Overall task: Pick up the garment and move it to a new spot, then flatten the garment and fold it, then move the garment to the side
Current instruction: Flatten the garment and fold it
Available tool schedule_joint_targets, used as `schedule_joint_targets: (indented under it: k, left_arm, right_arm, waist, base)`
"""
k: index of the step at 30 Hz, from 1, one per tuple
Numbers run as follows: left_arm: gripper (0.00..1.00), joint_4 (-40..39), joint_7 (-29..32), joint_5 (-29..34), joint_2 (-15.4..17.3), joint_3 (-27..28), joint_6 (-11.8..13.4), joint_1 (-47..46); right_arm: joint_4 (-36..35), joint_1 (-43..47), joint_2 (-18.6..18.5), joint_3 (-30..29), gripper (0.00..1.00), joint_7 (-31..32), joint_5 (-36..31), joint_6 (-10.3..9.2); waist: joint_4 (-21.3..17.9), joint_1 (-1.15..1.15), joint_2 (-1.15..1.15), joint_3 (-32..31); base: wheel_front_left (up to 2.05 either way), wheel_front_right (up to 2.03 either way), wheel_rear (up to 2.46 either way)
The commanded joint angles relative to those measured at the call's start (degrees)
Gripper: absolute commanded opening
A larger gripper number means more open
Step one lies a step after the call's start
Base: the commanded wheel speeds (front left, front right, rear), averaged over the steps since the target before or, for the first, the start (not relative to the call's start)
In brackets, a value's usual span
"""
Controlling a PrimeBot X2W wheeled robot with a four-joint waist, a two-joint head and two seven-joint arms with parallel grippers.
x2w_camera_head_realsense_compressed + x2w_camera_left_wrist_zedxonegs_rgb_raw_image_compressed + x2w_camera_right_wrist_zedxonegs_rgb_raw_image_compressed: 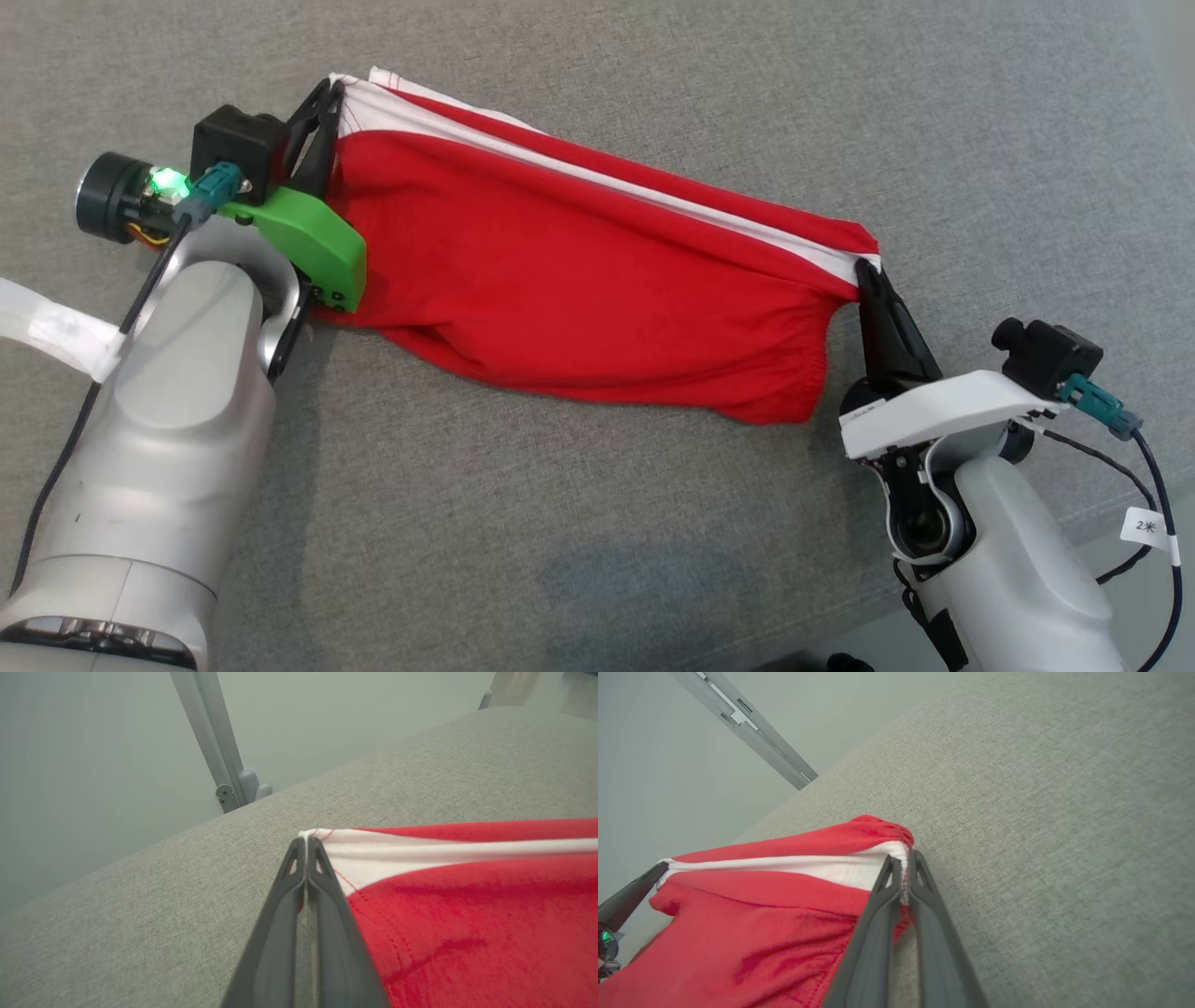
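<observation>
Three cams, one grey cushion (653, 541): head up top, a wrist cam at each end of the garment (579, 280).

My head cam looks steeply down from above, far enough back to catch the whole garment end to end. The left wrist cam sits low and close, looking along the left gripper (306, 845) toward the cushion's far edge and a metal post (210, 732) past it. The right wrist cam does likewise along the right gripper (903, 861), tilted, catching the left gripper's tip at its left edge. All three share the garment's white stripe (607, 179).
</observation>
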Motion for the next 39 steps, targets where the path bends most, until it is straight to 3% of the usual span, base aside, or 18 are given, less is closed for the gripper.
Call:
schedule_joint_targets:
  k: [1, 4, 5, 6, 7, 8, 14, 20, 24, 33, 34, 37, 39]
  left_arm:
    - [0.00, 1.08, 0.00, 0.48, 0.66, 0.09, 0.38, -2.25]
    - [0.00, 2.85, 0.00, 1.24, 0.34, -0.29, 0.82, -4.14]
    - [0.00, 3.66, 0.01, 1.14, 0.20, -0.26, 0.97, -4.33]
    - [0.05, 4.57, 0.01, 0.91, -0.08, -0.12, 1.22, -4.59]
    - [0.44, 5.25, 0.01, 0.77, -0.23, -0.06, 1.43, -4.76]
    - [1.00, 5.56, 0.01, 0.62, -0.32, 0.09, 1.57, -4.88]
    - [1.00, 4.00, 0.01, -0.18, -1.22, 1.21, 1.94, -2.91]
    - [1.00, 1.08, 0.02, -2.65, -2.48, 3.42, 1.15, 0.27]
    - [1.00, 4.76, 0.71, -4.10, -3.39, 2.87, 0.68, 1.66]
    - [1.00, 11.45, 6.53, -7.91, -5.64, 1.14, 0.09, 3.94]
    - [0.96, 11.93, 7.29, -8.17, -5.90, 0.76, 0.05, 4.18]
    - [0.00, 12.48, 8.54, -8.78, -6.45, -0.85, -0.02, 4.95]
    - [0.00, 12.69, 8.85, -9.33, -6.56, -1.86, -0.03, 5.72]
  right_arm:
    - [-0.10, -0.71, -0.44, 0.28, 0.00, -0.15, 0.75, -0.22]
    - [-0.68, -1.30, -0.42, 1.79, 0.00, -0.14, 0.97, -0.21]
    - [-0.93, -1.34, -0.41, 2.02, 0.13, -0.15, 0.69, -0.19]
    - [-1.03, -1.28, -0.41, 2.36, 0.55, -0.15, 0.52, -0.18]
    - [-1.10, -1.13, -0.39, 2.74, 1.00, -0.14, 1.00, -0.18]
    - [-1.42, -1.11, -0.39, 2.89, 1.00, -0.15, 0.82, -0.17]
    - [-4.10, -0.02, -0.31, 1.09, 1.00, -0.15, -2.76, -0.15]
    - [-9.74, 2.78, -0.30, -5.94, 1.00, -0.15, -9.04, -0.14]
    - [-11.69, 5.00, -0.31, -9.56, 1.00, -0.15, -12.72, -0.14]
    - [-11.68, 7.16, -0.31, -11.13, 1.00, -0.15, -13.41, -0.14]
    - [-11.58, 7.34, -0.30, -11.08, 1.00, -0.15, -13.51, -0.14]
    - [-11.11, 7.87, -0.30, -11.05, 1.00, -0.15, -13.56, -0.14]
    - [-10.76, 8.08, -0.30, -11.12, 1.00, -0.15, -13.62, -0.14]
  waist:
    - [-1.90, -0.01, 0.56, 2.28]
    - [-2.12, -0.01, 0.56, 2.83]
    - [-2.15, -0.01, 0.56, 2.82]
    - [-2.16, -0.01, 0.56, 2.78]
    - [-2.15, -0.01, 0.56, 2.68]
    - [-2.15, -0.01, 0.56, 2.54]
    - [-1.45, -0.01, 0.56, 1.41]
    - [-0.11, -0.01, 0.56, -0.58]
    - [0.51, -0.01, 0.56, -2.07]
    - [0.62, -0.01, 0.56, -3.56]
    - [0.61, -0.01, 0.56, -3.69]
    - [0.56, -0.01, 0.56, -4.30]
    - [0.61, -0.01, 0.56, -5.01]
  base:
    - [0.00, 0.00, 0.00]
    - [0.00, 0.00, 0.00]
    - [0.00, 0.00, 0.00]
    - [0.00, 0.00, 0.00]
    - [0.00, 0.00, 0.00]
    - [0.00, 0.00, 0.00]
    - [0.00, 0.00, 0.00]
    - [0.00, 0.00, 0.00]
    - [0.00, 0.00, 0.00]
    - [0.00, 0.00, 0.00]
    - [0.00, 0.00, 0.00]
    - [0.00, 0.00, 0.00]
    - [0.00, 0.00, 0.00]
